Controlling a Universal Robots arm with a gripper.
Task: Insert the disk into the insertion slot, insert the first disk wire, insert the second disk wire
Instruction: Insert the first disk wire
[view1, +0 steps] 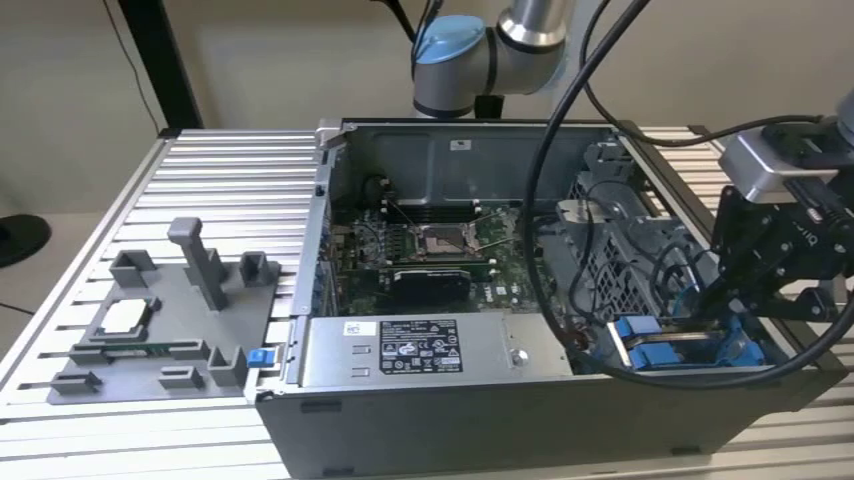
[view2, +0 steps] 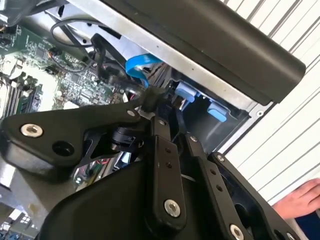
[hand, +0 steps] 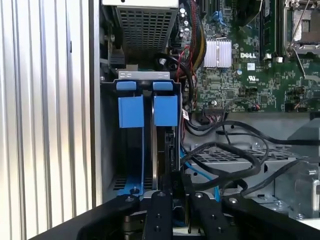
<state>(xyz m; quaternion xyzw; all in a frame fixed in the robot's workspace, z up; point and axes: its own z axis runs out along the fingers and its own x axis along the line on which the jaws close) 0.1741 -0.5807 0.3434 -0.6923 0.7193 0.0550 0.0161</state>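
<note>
The computer case (view1: 507, 425) lies open on the slatted metal surface (view1: 227, 170), with the arm bent over the corner at the exterior view's right. The pincer (view2: 151, 102) reaches down into that corner, just above the insertion slot (hand: 144, 76). In the second wrist view its two black fingers (view2: 162, 150) run almost together, so the opening is narrow. Their tips sit at a black plug among the wires, but I cannot tell whether they actually pinch it.

The slot is a grey metal bay with two blue tabs (hand: 131, 110) side by side at its mouth. Behind the tab nearer the motherboard (hand: 240, 75), a dark slab stands edge-on inside the bay. That looks like the disk (hand: 167, 147) already seated there, though little of it shows. A thin blue strip runs down the bay beside it.

Black cables (hand: 240, 150) loop over the perforated metal just beside the bay. A flat blue cable (view2: 140, 65) curls up near the fingertips. The silver power supply (view1: 414, 350) with its white sticker lies along the case's front edge. A grey plastic fixture (view1: 160, 330) rests on the surface, well apart, at the exterior view's left. A person's hand (view2: 300, 197) shows at the edge of the second wrist view, over the slatted surface and outside the case.
</note>
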